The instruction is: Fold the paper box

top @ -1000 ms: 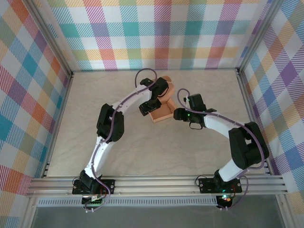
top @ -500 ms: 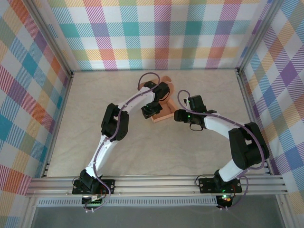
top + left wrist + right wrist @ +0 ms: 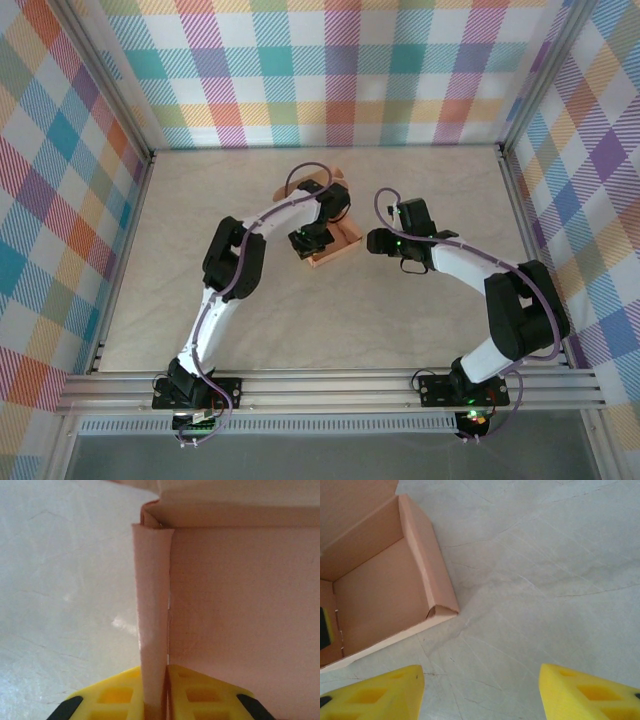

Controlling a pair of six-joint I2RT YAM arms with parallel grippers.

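The paper box (image 3: pixel 338 244) is salmon-orange card, partly folded into an open tray near the table's middle. In the left wrist view its side wall (image 3: pixel 151 605) stands upright and runs down between my yellow fingers, with the box floor (image 3: pixel 240 620) to the right. My left gripper (image 3: pixel 165 692) is shut on that wall. From above, the left gripper (image 3: pixel 312 238) sits over the box's left side. The right gripper (image 3: pixel 480 690) is open over bare table, and the box's near corner (image 3: pixel 442 611) lies up and left of it. Seen from above, the right gripper (image 3: pixel 376 242) hovers just right of the box.
The pale marbled table (image 3: pixel 250 310) is ringed by checked walls (image 3: pixel 340 60) and an aluminium rail (image 3: pixel 330 390) at the near edge. Open tabletop (image 3: pixel 545 580) spreads right of the box.
The left gripper has pulled the box toward the near left, and the box has turned a little. The right arm has stayed nearly still.
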